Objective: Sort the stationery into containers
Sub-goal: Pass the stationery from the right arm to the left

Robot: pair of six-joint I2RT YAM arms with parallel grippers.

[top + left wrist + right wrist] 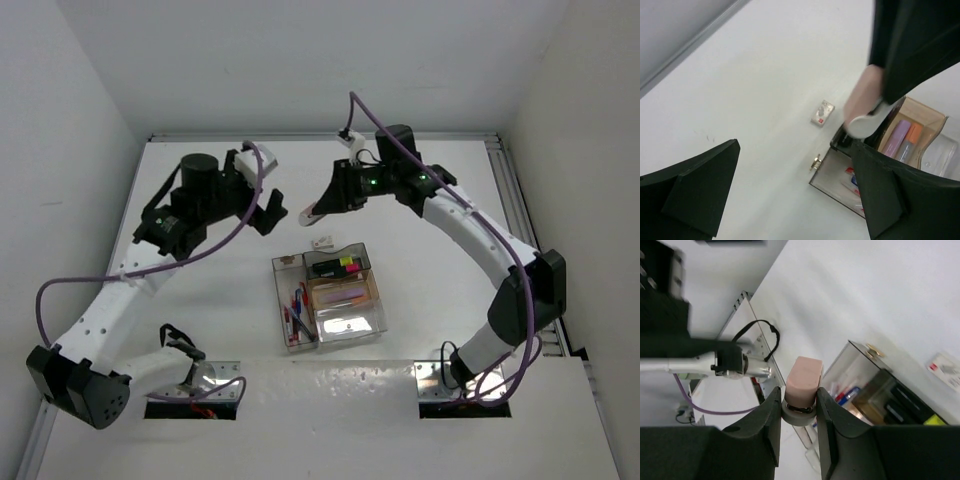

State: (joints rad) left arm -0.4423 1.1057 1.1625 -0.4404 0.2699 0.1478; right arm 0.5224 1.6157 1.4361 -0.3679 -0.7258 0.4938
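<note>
My right gripper [322, 205] is shut on a pale pink eraser [309, 213] in a grey-white sleeve and holds it above the table, behind the containers [328, 295]. In the right wrist view the eraser [802, 375] stands between the fingers of the right gripper [799, 392]. It also shows in the left wrist view [865, 97]. My left gripper [262, 205] is open and empty, up in the air left of the eraser. A small white eraser [322, 241] lies on the table behind the trays.
The long narrow tray [283, 305] holds red and blue pens [297, 308]. The dark tray [325, 258] holds a yellow and pink highlighter [347, 265]. The amber tray [932, 117] holds purple [897, 137] and orange [912, 134] highlighters. A clear tray [350, 325] stands nearest.
</note>
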